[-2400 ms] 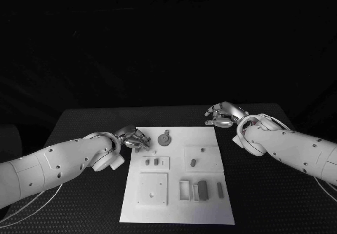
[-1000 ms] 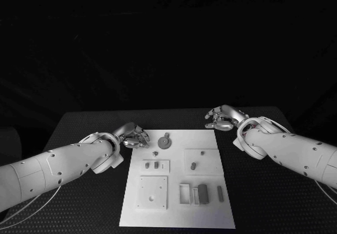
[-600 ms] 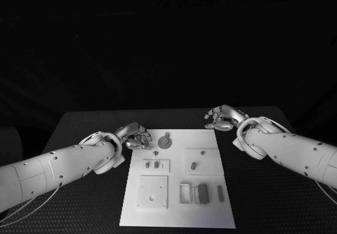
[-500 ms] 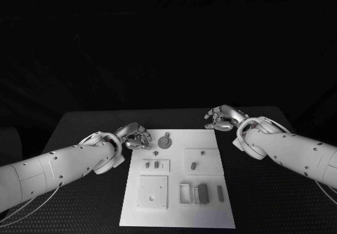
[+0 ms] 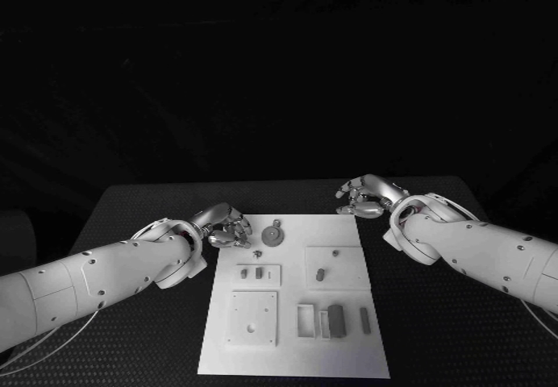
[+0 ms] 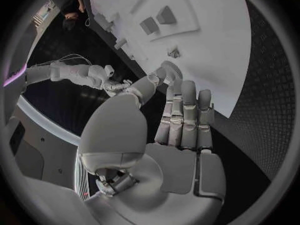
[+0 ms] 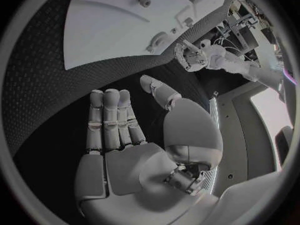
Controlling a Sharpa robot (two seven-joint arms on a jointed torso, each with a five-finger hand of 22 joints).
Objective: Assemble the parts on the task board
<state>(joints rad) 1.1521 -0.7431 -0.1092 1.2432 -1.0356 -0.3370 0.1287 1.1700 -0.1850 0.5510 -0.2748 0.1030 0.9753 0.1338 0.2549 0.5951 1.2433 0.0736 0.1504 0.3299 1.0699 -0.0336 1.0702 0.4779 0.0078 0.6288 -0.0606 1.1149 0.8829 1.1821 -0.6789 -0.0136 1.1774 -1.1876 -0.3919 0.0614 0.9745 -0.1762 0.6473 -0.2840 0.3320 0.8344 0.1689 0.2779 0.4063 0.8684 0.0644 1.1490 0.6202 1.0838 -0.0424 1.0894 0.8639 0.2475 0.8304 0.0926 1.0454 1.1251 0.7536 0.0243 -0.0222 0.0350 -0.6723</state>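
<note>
The white task board [image 5: 291, 355] lies in the middle of the black table. At its far end lies a round grey disc part [image 5: 272, 235]. Small grey parts [image 5: 318, 275] sit mid-board, and a dark block [image 5: 336, 318] stands in a slot near the front. My left hand [image 5: 221, 226] hovers at the board's far left edge, just left of the disc, fingers stretched out and holding nothing [image 6: 181, 120]. My right hand [image 5: 365, 197] is off the board's far right corner, fingers apart and empty [image 7: 119, 130]. Most of the board [image 6: 212, 45] [image 7: 112, 30] lies nearer to me than both hands' fingertips.
Raised white plates [image 5: 255, 316] with holes and slots cover the board's near half. Bare black table [image 5: 465, 339] lies on both sides of the board. Pale cables [image 5: 47, 343] trail under my left arm.
My left hand has crept a little farther along the board's left edge, toward the disc. My right hand has hardly moved.
</note>
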